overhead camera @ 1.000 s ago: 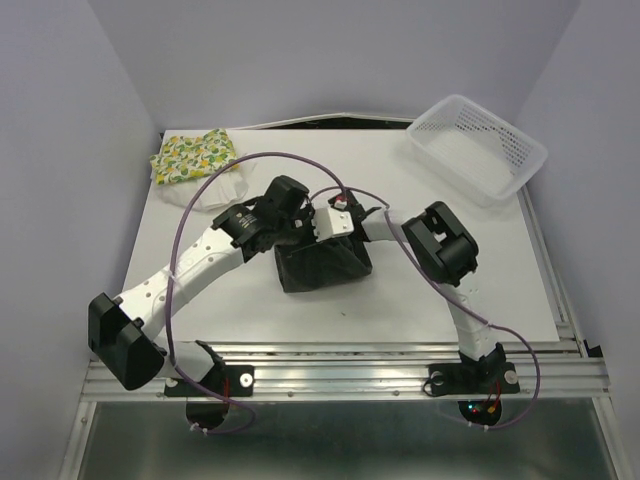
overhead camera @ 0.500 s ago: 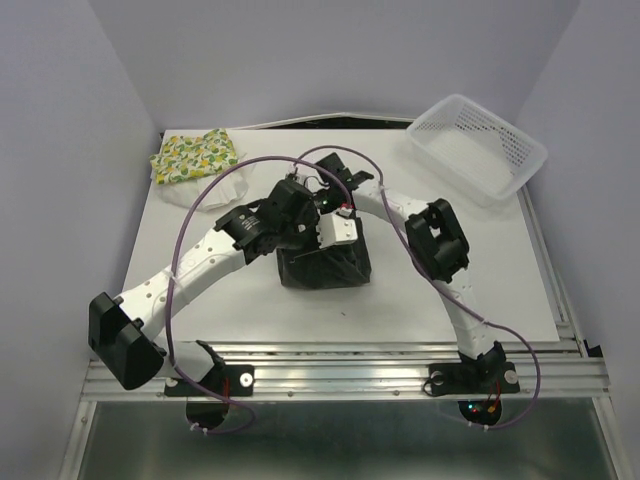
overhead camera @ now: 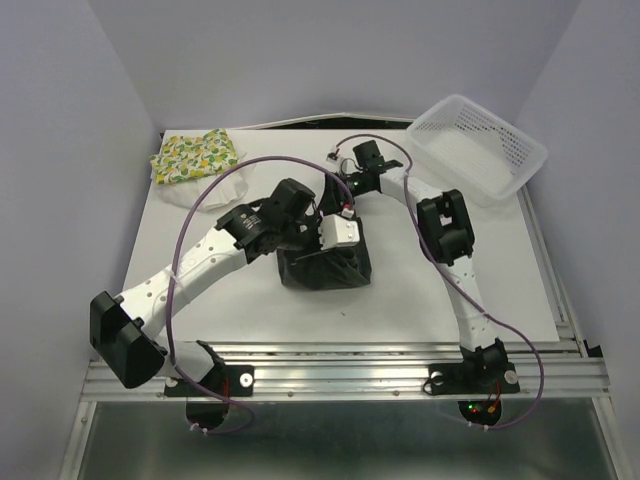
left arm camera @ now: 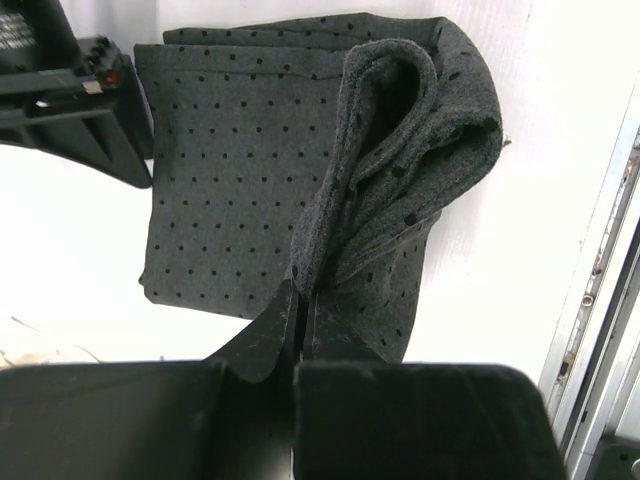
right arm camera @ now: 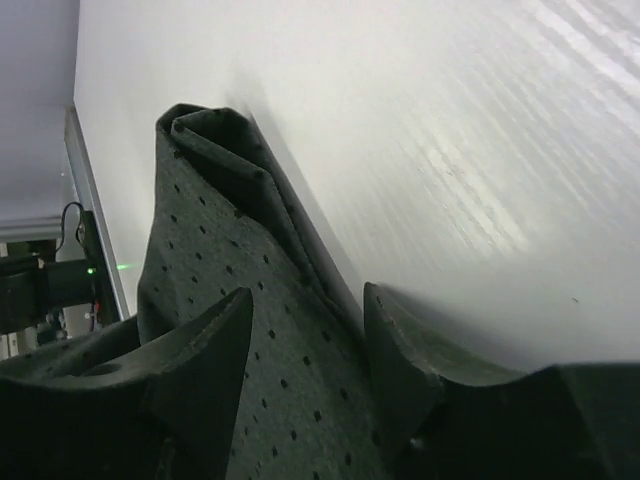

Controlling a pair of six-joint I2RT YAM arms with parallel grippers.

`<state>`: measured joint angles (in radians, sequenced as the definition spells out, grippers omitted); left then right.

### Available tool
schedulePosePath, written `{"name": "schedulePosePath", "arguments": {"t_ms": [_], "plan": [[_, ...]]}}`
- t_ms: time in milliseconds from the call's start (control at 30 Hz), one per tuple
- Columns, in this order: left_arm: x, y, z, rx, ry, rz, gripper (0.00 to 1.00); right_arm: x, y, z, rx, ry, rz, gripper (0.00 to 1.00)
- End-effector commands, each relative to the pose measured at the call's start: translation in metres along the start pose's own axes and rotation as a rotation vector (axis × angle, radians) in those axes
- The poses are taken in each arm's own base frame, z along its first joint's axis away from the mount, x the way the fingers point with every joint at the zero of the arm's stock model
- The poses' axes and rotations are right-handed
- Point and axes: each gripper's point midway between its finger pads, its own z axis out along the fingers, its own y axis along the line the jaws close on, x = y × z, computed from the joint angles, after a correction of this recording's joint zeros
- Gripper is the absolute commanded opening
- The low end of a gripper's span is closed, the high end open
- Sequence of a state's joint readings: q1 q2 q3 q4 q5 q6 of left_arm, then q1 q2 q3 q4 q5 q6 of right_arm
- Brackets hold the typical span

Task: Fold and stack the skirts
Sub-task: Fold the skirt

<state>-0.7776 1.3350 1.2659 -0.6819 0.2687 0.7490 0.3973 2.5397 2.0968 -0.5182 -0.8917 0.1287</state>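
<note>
1. Top view: fixed, high and behind the bases, tilted down and forward. It is far and wide, taking in the whole tabletop (overhead camera: pixel 480 270), left arm (overhead camera: pixel 200 260), right arm (overhead camera: pixel 445 230), basket (overhead camera: pixel 478 147) and the walls.
2. Left wrist view: very close, looking steeply down past the left gripper (left arm camera: pixel 300 295) at the bottom of the frame onto the black skirt (left arm camera: pixel 230 170). The tabletop's rail (left arm camera: pixel 600 280) runs along the right side.
3. Right wrist view: very close and low, at a grazing angle across the tabletop. The right gripper (right arm camera: pixel 308 295) fills the bottom of the frame.
4. Shared: all three views see the black skirt and the tabletop around it. Only the top view shows the basket.
</note>
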Motion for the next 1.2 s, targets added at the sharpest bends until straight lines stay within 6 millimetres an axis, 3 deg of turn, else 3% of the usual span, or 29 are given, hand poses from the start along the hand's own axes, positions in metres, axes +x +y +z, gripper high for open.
{"name": "schedulePosePath", "arguments": {"t_ms": [0, 67, 133, 167, 200, 333, 867, 1167], "plan": [[-0.029, 0.018, -0.012, -0.053, -0.073, 0.011, 0.0, 0.034, 0.003, 0.029, -0.048, 0.077, 0.044, 0.51], [-0.028, 0.028, -0.011, -0.086, -0.061, 0.006, 0.0, 0.052, 0.002, 0.031, -0.078, 0.11, 0.071, 0.42], [-0.026, 0.04, -0.006, -0.118, -0.051, -0.011, 0.0, 0.07, 0.014, 0.03, -0.12, 0.145, 0.076, 0.37], [-0.026, 0.047, -0.004, -0.141, -0.047, -0.014, 0.0, 0.066, 0.019, 0.028, -0.13, 0.136, 0.059, 0.36], [-0.019, 0.057, 0.001, -0.187, -0.012, -0.031, 0.0, 0.08, 0.023, 0.03, -0.144, 0.162, 0.076, 0.34], [-0.013, 0.078, 0.016, -0.256, 0.023, -0.046, 0.0, 0.091, 0.031, 0.024, -0.175, 0.173, 0.086, 0.27], [0.05, 0.113, 0.084, -0.416, 0.146, -0.073, 0.0, 0.1, 0.041, 0.018, -0.213, 0.187, 0.1, 0.22], [0.072, 0.115, 0.115, -0.448, 0.162, -0.051, 0.0, 0.098, 0.022, 0.025, -0.12, 0.181, 0.119, 0.23]]}}
